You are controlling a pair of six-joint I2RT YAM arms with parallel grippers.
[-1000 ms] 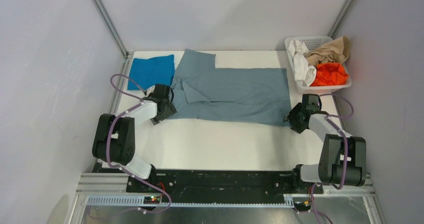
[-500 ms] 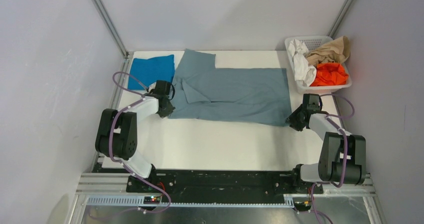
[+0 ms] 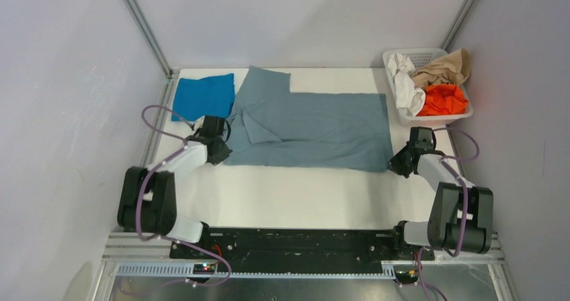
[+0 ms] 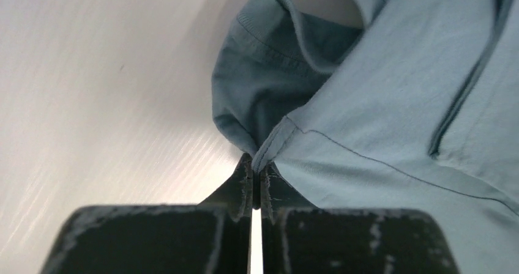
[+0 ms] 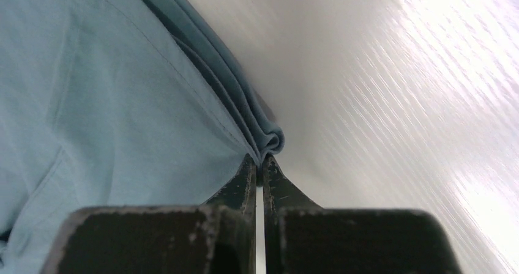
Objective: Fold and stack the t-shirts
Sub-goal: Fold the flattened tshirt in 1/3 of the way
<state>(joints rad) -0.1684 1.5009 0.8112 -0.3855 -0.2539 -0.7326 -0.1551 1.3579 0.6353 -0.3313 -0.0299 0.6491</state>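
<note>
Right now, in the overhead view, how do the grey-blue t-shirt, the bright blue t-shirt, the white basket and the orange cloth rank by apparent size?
1. grey-blue t-shirt, by far
2. white basket
3. bright blue t-shirt, folded
4. orange cloth, partly buried

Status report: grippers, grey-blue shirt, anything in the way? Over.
Both shut: left gripper and right gripper pinch the grey-blue shirt at its near corners. It lies flat on the table. Nothing in the way; basket apart.
</note>
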